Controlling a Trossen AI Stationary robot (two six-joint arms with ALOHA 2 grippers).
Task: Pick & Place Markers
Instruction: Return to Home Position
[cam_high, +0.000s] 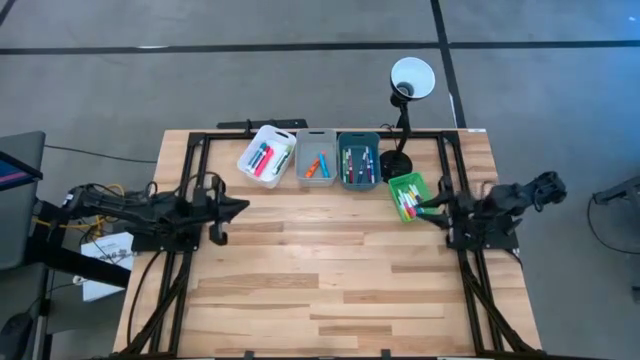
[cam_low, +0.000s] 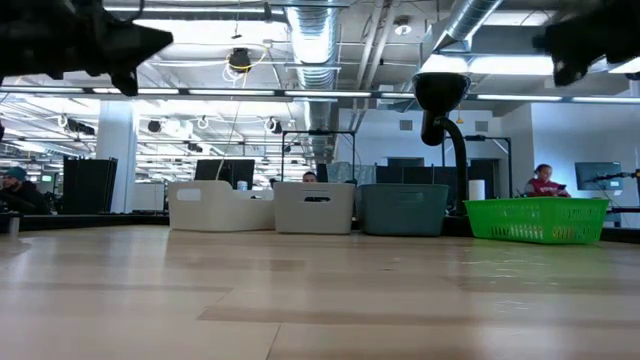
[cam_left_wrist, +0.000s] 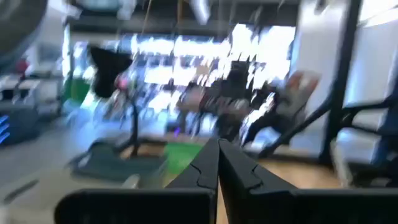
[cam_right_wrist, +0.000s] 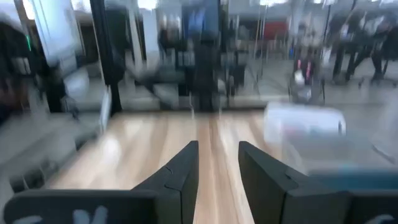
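Pale wooden boards make up the bench (cam_high: 330, 280), and in the high view I can find no loose stick anywhere on them. The markers (cam_high: 262, 158) all lie inside containers. A mixed handful is in the white bin (cam_high: 247, 152) at about 11 o'clock, and a few, orange and blue among them, are in the grey bin (cam_high: 316, 135) just beside it. Several more are in the teal bin (cam_high: 358, 136) at 12 o'clock. Another bunch is in the green bin (cam_high: 424, 185), which stands apart from that row at about 2 o'clock, near the foot of a lamp (cam_high: 411, 78).

By that layout the sorting looks finished. Nothing shows that is left to pick, so what is left seems only to be parking the arms.

The left pincer (cam_left_wrist: 217, 165) sits over the 9 o'clock edge, its fingers pressed together with nothing between them. The right pincer (cam_right_wrist: 217, 168) sits at the 3 o'clock edge, close by the green bin, its fingers narrowly parted and empty. Both arms are drawn back toward their mounts, held high, so I judge the homing nearly or wholly complete.
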